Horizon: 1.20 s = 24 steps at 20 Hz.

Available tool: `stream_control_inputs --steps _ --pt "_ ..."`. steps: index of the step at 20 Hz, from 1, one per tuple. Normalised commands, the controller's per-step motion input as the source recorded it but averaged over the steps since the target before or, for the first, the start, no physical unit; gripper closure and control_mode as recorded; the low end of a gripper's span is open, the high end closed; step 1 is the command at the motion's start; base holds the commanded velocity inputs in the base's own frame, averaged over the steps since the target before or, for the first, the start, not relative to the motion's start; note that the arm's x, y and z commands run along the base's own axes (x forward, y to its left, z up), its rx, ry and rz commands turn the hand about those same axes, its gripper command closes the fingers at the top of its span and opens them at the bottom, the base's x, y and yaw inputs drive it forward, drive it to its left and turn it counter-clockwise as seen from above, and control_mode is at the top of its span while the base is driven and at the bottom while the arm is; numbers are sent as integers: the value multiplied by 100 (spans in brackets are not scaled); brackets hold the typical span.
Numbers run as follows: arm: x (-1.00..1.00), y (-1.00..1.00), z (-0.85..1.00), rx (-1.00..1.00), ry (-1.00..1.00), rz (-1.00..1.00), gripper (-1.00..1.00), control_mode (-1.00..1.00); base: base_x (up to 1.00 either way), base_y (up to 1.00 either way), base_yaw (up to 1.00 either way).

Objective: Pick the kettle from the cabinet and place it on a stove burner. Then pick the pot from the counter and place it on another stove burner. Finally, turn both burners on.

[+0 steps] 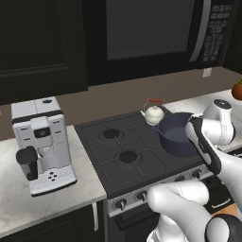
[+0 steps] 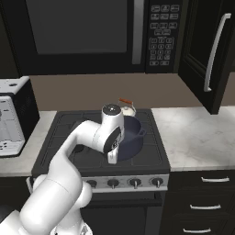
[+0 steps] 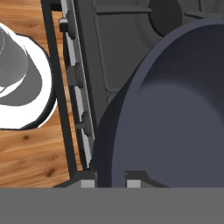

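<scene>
The gripper [image 3: 111, 181], jaws clamped on the rim of the pot [image 1: 176, 134], carries it over the stove's front-right burner, with the kettle [image 1: 153, 114] parked at its eleven o'clock.

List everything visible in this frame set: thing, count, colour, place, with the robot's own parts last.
kettle: one, cream-white, back right burner.
pot: one, dark navy, over the stove's right side, rim between the pincer's fingers.
stove: one, black grates, between the counters.
stove knobs: row, silver-black, front panel.
coffee machine: one, white and black, left counter.
microwave: one, black, above stove.
cabinet: one, black with silver bar handle, upper right.
counter: white-grey marble, both sides of the stove.
red fruit: one, far right counter.
pincer: one, dark fingertips, shut on the pot's rim.
</scene>
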Motion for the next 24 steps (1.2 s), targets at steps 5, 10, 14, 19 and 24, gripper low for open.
stream_control_inputs --steps 5,10,14,19,24 --pt "17 -1 -7 1 1 0 100 -100 0 0 0" --pt "9 -6 -7 1 0 0 100 -100 0 0 0" --pt "8 -14 -7 0 0 0 100 -100 0 0 0" --pt "11 -13 -6 0 0 0 100 -100 0 0 0" --pt "14 -9 -9 0 0 0 100 -100 0 0 0"
